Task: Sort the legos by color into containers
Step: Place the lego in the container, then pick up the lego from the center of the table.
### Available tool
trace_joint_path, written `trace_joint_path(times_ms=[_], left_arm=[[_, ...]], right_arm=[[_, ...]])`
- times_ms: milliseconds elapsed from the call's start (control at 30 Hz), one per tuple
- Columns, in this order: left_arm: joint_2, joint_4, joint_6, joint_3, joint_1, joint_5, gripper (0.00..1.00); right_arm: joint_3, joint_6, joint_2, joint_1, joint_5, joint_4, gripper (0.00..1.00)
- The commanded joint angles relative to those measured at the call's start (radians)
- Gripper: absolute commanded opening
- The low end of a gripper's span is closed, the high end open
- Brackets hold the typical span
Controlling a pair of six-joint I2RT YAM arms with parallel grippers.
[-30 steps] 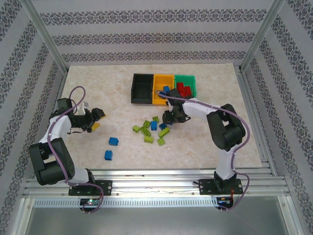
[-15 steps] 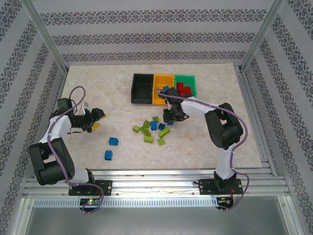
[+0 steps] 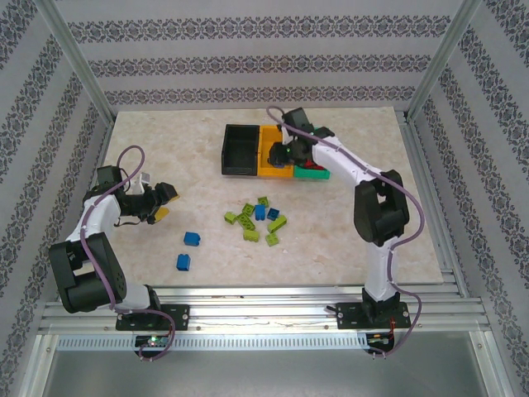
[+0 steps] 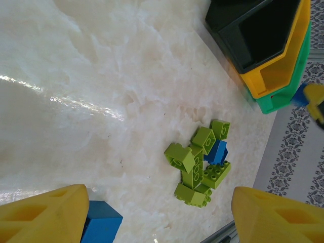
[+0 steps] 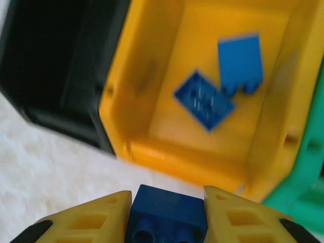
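Note:
My right gripper (image 3: 282, 155) is shut on a dark blue lego (image 5: 167, 212) and hovers just short of the near rim of the orange-yellow container (image 5: 202, 162), which holds two blue legos (image 5: 203, 99). The black container (image 3: 240, 149) sits left of it and the green container (image 3: 319, 173) right. A pile of lime green legos (image 3: 246, 223) with two blue ones (image 3: 260, 212) lies mid-table. Two more blue legos (image 3: 193, 239) lie to its left. My left gripper (image 3: 167, 203) is open at the left with nothing between its fingers (image 4: 45, 212).
Red legos (image 3: 307, 165) lie in the green container, mostly hidden under my right arm. In the left wrist view a blue lego (image 4: 101, 223) rests on the table beside one finger. Metal frame posts and patterned walls enclose the marble tabletop (image 3: 165, 141).
My right gripper closed on a blue lego at the pile, lifted it and carried it back to the orange-yellow container. The left arm has not moved.

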Motion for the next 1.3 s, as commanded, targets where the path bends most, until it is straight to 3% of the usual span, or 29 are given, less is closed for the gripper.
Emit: trace_joint_path(times_ms=[0, 233, 333, 433, 600, 767, 967, 1100, 1267], left_arm=[[0.002, -0.034, 0.031, 0.020, 0.014, -0.003, 0.75], [-0.002, -0.042, 0.035, 0.021, 0.014, -0.012, 0.75], [-0.005, -0.042, 0.037, 0.021, 0.013, -0.014, 0.75], [0.001, -0.042, 0.036, 0.024, 0.014, -0.011, 0.75], [0.009, -0.040, 0.036, 0.024, 0.014, -0.007, 0.75], [0.013, -0.038, 0.034, 0.024, 0.013, -0.003, 0.75], [0.018, -0.038, 0.033, 0.025, 0.014, -0.003, 0.75], [0.015, -0.036, 0.031, 0.024, 0.014, -0.008, 0.75], [0.012, -0.036, 0.032, 0.023, 0.013, -0.005, 0.75]], right_arm=[[0.138, 0.017, 0.111, -0.034, -0.068, -0.033, 0.37], [0.474, 0.057, 0.293, -0.064, -0.092, -0.092, 0.47], [0.539, 0.040, 0.327, -0.064, -0.118, -0.134, 0.51], [0.463, 0.024, 0.280, -0.060, -0.111, -0.122, 0.52], [0.188, -0.020, 0.121, -0.031, -0.124, -0.049, 0.51], [-0.058, -0.156, -0.018, 0.041, -0.125, -0.048, 0.51], [-0.236, -0.254, -0.105, 0.134, -0.146, -0.082, 0.51], [-0.276, -0.222, -0.128, 0.203, -0.112, -0.096, 0.51], [-0.315, -0.069, -0.130, 0.284, 0.024, -0.067, 0.52]])
